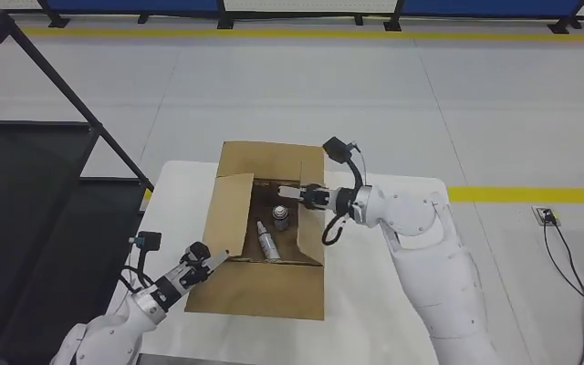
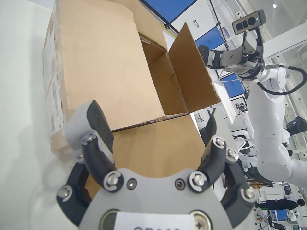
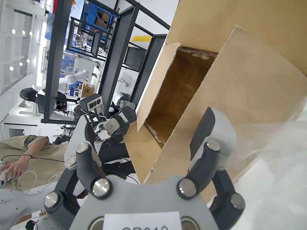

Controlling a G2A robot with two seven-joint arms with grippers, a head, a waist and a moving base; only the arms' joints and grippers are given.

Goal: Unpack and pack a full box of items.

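The cardboard box [image 1: 265,287] stands open toward the desk's [image 1: 356,301] left edge, with a small bottle [image 1: 265,241] and a can [image 1: 281,216] inside. Both look light, rigid and probably slick, best gripped round the body. The left fingers [image 2: 98,118] and right fingers [image 3: 211,130] are spread at opposite flaps.

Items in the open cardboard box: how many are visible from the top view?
2. A round can sits close by the right gripper; a slim bottle lies beside it, nearer the robot. The flaps may hide more.
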